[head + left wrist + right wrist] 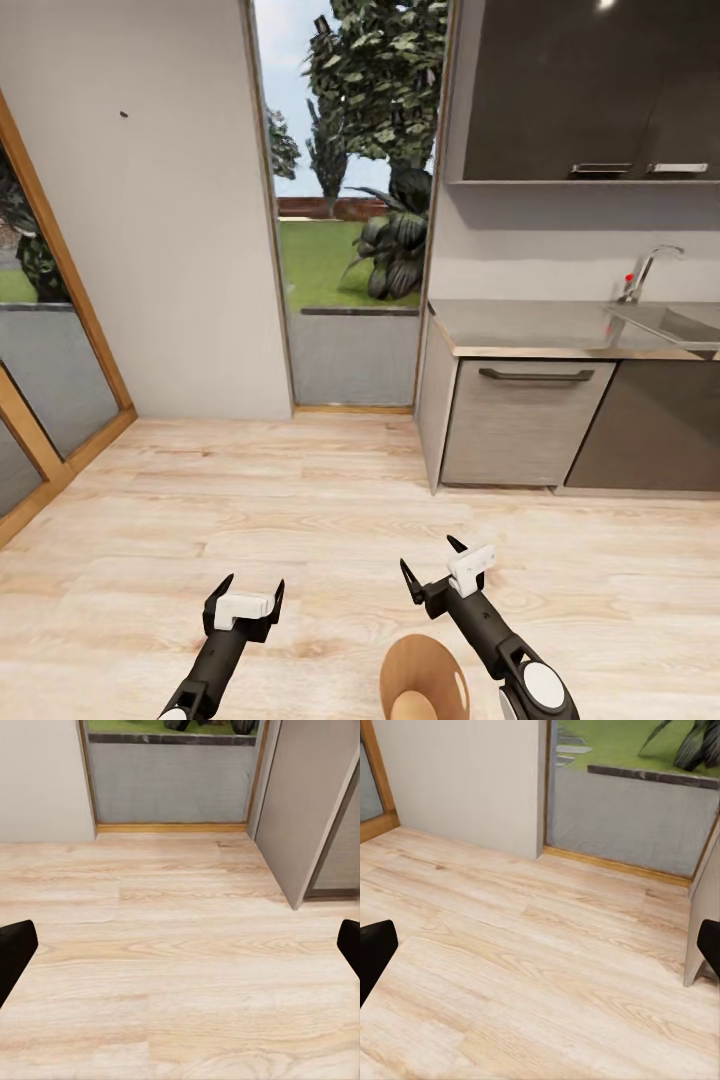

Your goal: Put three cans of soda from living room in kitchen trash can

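Kitchen floor (pixel 330 500): one tash can (pixel 425 678), left claw (pixel 245 590) and right claw (pixel 432 560) both released.

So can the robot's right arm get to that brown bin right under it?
Probably yes: the right gripper hangs open just beyond the trash can, with only bare wooden floor around and nothing between them.

Both arms are black and slender. Each pincer, left pincer (pixel 244 598) and right pincer (pixel 432 570), has two pointed black fingers and a white block behind them. The right arm carries a round white-grey joint cap near the lower frame edge.
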You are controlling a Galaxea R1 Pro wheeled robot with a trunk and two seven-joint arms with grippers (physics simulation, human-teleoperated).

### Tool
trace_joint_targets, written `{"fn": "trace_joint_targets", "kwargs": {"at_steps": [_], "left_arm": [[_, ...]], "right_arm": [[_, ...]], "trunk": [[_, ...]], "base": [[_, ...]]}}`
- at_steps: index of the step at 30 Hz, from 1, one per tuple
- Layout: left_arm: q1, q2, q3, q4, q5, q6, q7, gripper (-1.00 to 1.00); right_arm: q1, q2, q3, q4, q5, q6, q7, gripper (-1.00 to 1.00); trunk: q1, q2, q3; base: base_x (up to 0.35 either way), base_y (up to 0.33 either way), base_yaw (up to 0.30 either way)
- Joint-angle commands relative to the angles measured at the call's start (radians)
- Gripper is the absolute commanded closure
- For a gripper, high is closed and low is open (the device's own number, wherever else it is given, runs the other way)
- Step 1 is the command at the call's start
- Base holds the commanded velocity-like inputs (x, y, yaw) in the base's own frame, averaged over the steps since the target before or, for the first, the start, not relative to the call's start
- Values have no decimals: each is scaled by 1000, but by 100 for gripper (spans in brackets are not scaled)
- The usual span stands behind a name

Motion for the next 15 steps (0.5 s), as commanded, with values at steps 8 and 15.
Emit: {"fn": "trace_joint_targets", "kwargs": {"at_steps": [8, 15], "left_arm": [[0, -1, 0, 0, 0, 0, 0, -100], [-1, 0, 1, 0, 1, 0, 0, -100]], "right_arm": [[-1, 0, 1, 0, 0, 0, 0, -100], [-1, 0, 0, -1, -2, 11, 3, -100]], "trunk": [[0, 0, 0], [0, 0, 0]], "base": [[3, -90, 0], [0, -43, 0]]}}
